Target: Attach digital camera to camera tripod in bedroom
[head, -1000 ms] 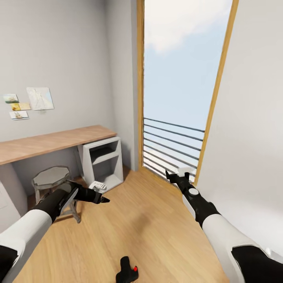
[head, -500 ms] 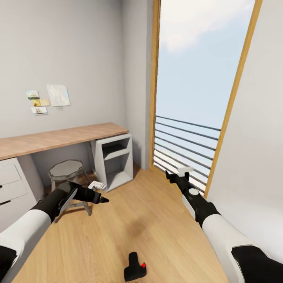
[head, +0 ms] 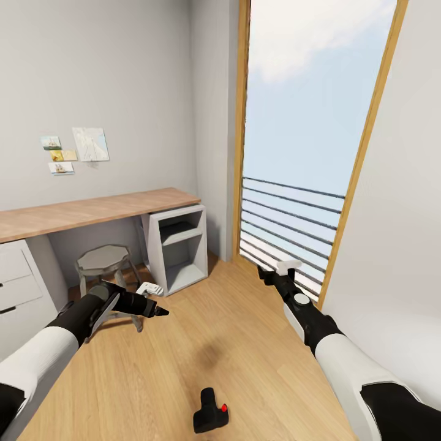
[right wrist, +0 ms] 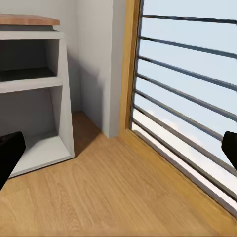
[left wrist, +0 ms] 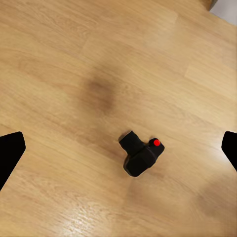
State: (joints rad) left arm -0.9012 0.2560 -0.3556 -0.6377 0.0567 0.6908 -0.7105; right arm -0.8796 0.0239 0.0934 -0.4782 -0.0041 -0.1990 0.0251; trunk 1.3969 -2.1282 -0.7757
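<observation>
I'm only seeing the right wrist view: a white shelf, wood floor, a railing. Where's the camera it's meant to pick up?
Observer: The digital camera lies on the wood floor, close in front of the robot, between its arms.
Operator: Is either hand holding it?
Observer: No. The left gripper is above the floor, apart from it.
Operator: Anything else lying around?
Observer: No. The small white piece by the stool is part of the left gripper.

The digital camera (head: pixel 211 413) is set on the floor (head: pixel 245 343) — stool (head: pixel 104 260) and desk (head: pixel 92 211) left, window (head: pixel 306 153) ahead.
</observation>
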